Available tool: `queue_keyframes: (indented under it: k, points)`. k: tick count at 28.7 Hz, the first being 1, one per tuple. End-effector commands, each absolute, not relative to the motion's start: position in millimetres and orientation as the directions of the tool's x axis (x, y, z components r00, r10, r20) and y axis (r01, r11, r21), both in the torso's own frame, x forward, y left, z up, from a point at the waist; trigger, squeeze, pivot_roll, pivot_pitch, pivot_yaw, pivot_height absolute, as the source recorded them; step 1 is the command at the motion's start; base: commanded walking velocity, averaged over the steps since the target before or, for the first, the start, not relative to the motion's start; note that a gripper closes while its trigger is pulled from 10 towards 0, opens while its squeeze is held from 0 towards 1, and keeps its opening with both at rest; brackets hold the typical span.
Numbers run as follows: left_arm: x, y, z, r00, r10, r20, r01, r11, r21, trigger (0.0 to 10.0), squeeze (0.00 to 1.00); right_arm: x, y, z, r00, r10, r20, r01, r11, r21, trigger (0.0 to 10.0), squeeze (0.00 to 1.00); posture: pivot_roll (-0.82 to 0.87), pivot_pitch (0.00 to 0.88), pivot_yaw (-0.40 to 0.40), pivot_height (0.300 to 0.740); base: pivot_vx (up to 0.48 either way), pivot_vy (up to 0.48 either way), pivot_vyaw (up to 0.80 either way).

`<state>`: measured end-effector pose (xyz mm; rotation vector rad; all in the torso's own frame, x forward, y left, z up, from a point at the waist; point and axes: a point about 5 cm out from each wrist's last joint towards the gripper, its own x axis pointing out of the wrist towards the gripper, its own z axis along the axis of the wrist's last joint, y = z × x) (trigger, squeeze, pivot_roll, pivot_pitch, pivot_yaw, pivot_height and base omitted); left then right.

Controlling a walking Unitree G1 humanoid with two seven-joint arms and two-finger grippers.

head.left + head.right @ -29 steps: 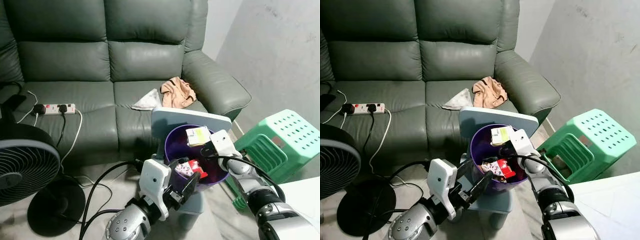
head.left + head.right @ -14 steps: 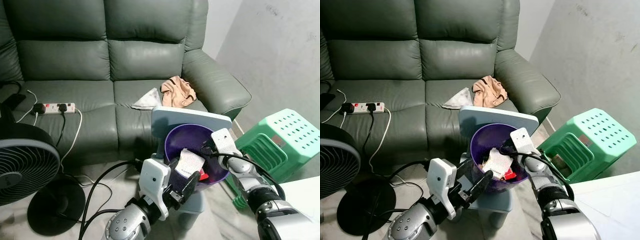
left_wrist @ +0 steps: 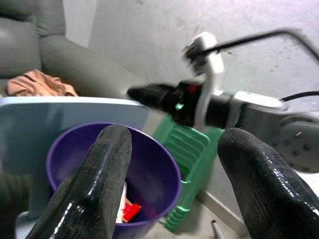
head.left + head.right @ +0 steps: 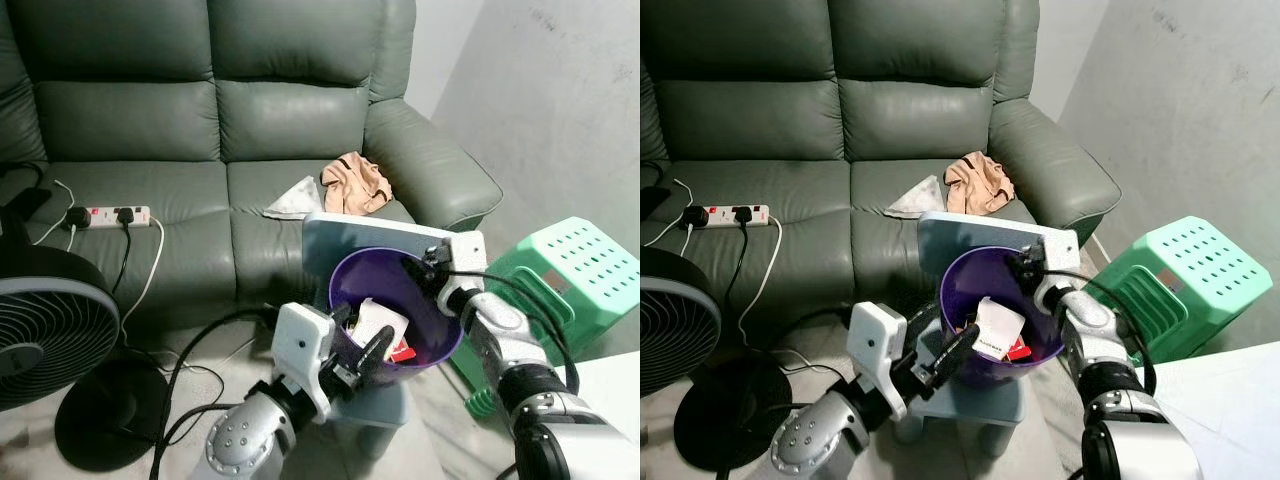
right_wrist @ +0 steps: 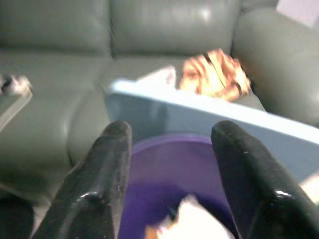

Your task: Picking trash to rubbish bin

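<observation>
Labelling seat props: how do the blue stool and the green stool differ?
The blue stool carries the purple bin and stands in front of the sofa; the green stool carries nothing and stands against the wall. The blue stool's top is solid, the green stool's is perforated. Both are plastic and upright.

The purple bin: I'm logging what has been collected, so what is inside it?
Inside the purple bin lies a white carton leaning on top, with a red-and-white wrapper beside it. Anything beneath them is hidden by the carton and the bin's near wall.
</observation>
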<state>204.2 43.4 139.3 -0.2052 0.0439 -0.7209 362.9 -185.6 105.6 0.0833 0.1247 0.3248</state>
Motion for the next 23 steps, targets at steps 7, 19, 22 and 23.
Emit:
queue_keyframes:
  k: [7,19,22,23]
  points:
    - [237,74,141,0.861,-0.506,0.045,0.506,0.846,-0.167,10.0,0.0,364,-210,129,0.974,0.226,0.032,-0.228,0.969,0.093,10.0,1.0,0.05,0.063,-0.156,0.74,0.0,0.0,0.0]
    - [291,117,147,0.947,-0.318,0.04,0.32,0.945,-0.066,10.0,0.0,336,-208,130,0.979,0.149,0.141,-0.166,0.979,0.12,10.0,1.0,0.01,0.0,-0.112,0.74,0.0,0.0,0.0]
    - [302,124,149,0.958,-0.284,0.047,0.287,0.957,-0.048,10.0,0.0,328,-206,133,0.977,0.132,0.17,-0.151,0.983,0.104,10.0,1.0,0.0,0.0,-0.103,0.74,0.0,0.0,0.0]
    - [302,124,149,0.958,-0.284,0.047,0.287,0.957,-0.048,10.0,0.0,328,-206,133,0.977,0.132,0.17,-0.151,0.983,0.104,10.0,1.0,0.0,0.0,-0.103,0.74,0.0,0.0,0.0]
